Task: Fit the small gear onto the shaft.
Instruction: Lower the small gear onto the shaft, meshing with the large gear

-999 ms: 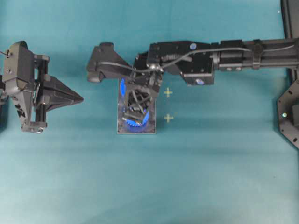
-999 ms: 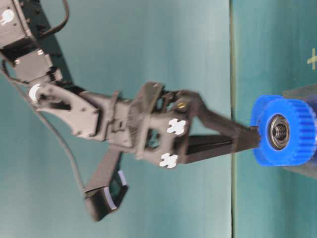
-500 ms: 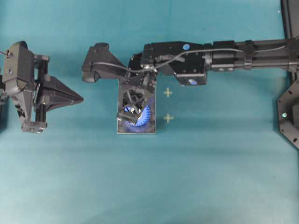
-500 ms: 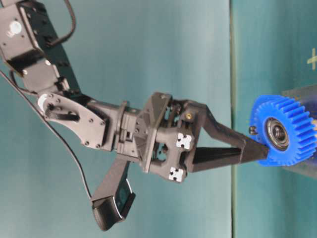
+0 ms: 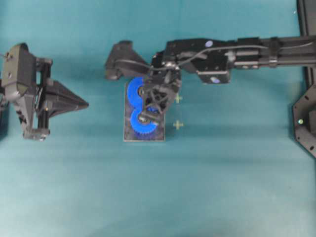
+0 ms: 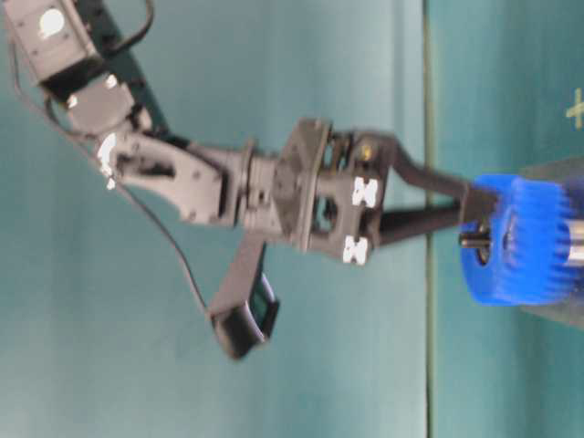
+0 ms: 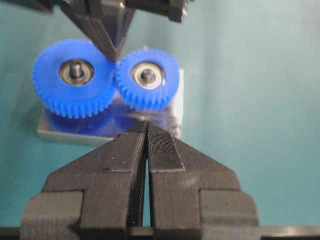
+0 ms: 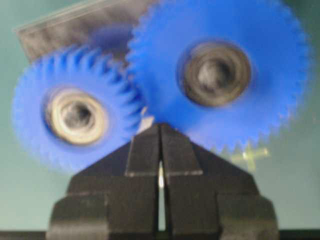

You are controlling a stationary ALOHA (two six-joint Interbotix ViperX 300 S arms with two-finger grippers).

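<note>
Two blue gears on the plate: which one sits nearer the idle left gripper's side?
The small gear, seated on the shaft. It is narrower than the large gear and meshes with it, closer to the plate's front edge in the overhead view.

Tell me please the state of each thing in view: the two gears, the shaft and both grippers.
small gear: seated on its shaft, teeth beside the larger gear's
larger gear: mounted on the plate
shaft: tip visible in the small gear's centre
right gripper: jaws shut, empty
left gripper: jaws shut, empty
</note>
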